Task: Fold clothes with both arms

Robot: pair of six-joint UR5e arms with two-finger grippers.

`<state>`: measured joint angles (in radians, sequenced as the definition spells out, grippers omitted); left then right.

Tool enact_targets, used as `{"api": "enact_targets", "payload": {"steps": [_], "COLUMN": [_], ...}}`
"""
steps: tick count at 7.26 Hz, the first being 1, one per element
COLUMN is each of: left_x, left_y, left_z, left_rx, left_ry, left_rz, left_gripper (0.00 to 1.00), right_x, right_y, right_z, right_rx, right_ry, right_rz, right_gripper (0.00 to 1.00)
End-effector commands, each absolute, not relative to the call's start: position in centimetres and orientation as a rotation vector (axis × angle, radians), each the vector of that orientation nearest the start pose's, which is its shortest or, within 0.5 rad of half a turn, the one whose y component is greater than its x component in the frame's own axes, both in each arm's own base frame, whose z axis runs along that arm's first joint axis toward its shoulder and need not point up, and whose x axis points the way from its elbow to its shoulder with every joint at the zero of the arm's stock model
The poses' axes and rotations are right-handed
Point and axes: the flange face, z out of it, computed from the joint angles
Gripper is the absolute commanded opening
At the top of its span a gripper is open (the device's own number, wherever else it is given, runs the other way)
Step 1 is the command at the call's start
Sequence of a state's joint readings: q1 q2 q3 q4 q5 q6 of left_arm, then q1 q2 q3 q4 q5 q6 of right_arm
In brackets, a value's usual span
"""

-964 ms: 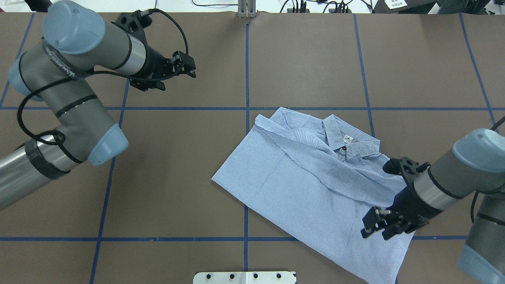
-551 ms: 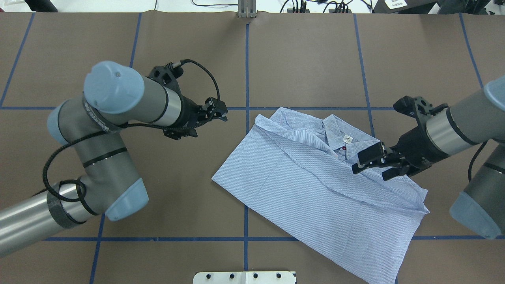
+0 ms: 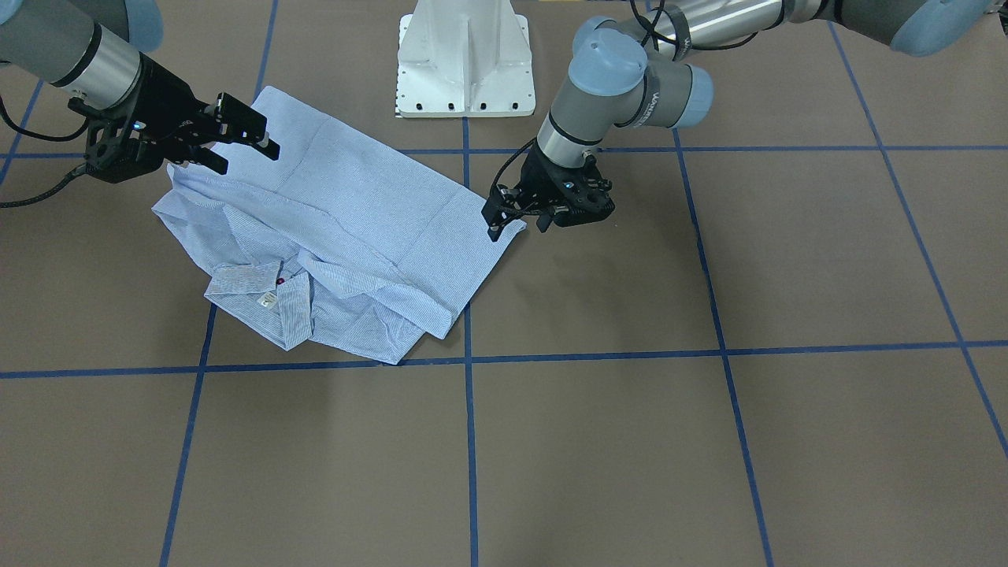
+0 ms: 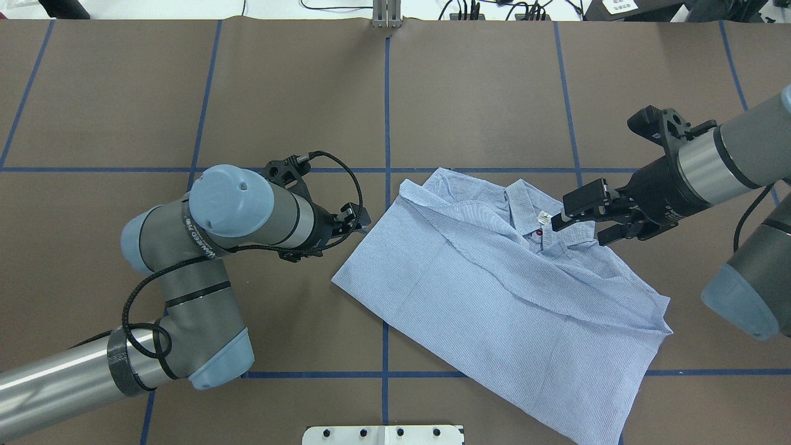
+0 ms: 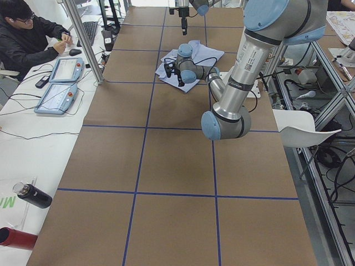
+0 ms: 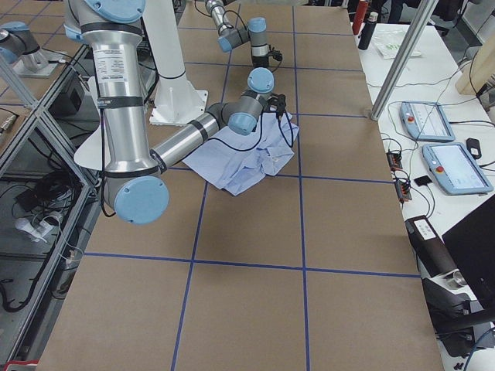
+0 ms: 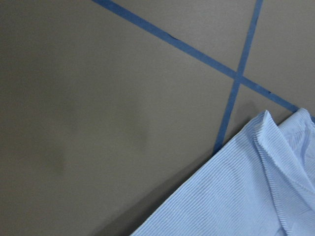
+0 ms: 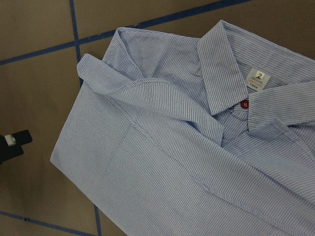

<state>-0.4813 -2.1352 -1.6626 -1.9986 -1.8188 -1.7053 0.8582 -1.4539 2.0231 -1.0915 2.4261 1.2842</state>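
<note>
Left hand (image 3: 517, 224) has closed in on the shirt (image 4: 494, 303) and right hand has risen away from it over the last second.
Left hand has dropped to the folded side edge nearest it, fingers spread, gripping nothing. Right hand has swung from the shirt's lower side up beside the collar (image 4: 525, 207), also spread and empty. Shirt lies half-folded, slanting across the blue tape lines (image 4: 386, 111) on the brown tabletop (image 4: 247, 93), neck label (image 4: 544, 217) facing up.

even bright light, soft faint shadows
</note>
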Motion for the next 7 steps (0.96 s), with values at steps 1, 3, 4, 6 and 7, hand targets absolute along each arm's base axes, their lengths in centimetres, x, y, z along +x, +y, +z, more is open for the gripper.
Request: {"api": "enact_targets", "payload": {"steps": [1, 3, 4, 6, 7], "left_x": [56.5, 57.1, 57.2, 57.5, 57.6], "left_y": [-38.7, -38.1, -38.0, -37.7, -37.6], "left_z": [24.8, 24.8, 24.8, 25.3, 25.4], "left_rx": [-0.055, -0.071, -0.072, -0.077, -0.078], "left_ry": [1.079, 1.048, 1.046, 1.038, 1.037], "left_rz": [-0.413, -0.418, -0.417, -0.413, -0.412], "left_gripper": [0.96, 0.94, 0.93, 0.89, 0.88], "right_x": [-27.6, -27.7, -27.8, -27.8, -27.8], "right_y": [-41.0, -41.3, -41.5, -41.5, -41.5], "right_z": [31.4, 31.7, 32.0, 32.0, 32.0], "right_rx": [-0.11, -0.104, -0.108, -0.109, -0.109], "right_ry": [-1.238, -1.229, -1.225, -1.225, -1.225], "right_rz": [0.05, 0.063, 0.066, 0.065, 0.065], "right_gripper": [1.0, 1.0, 1.0, 1.0, 1.0]}}
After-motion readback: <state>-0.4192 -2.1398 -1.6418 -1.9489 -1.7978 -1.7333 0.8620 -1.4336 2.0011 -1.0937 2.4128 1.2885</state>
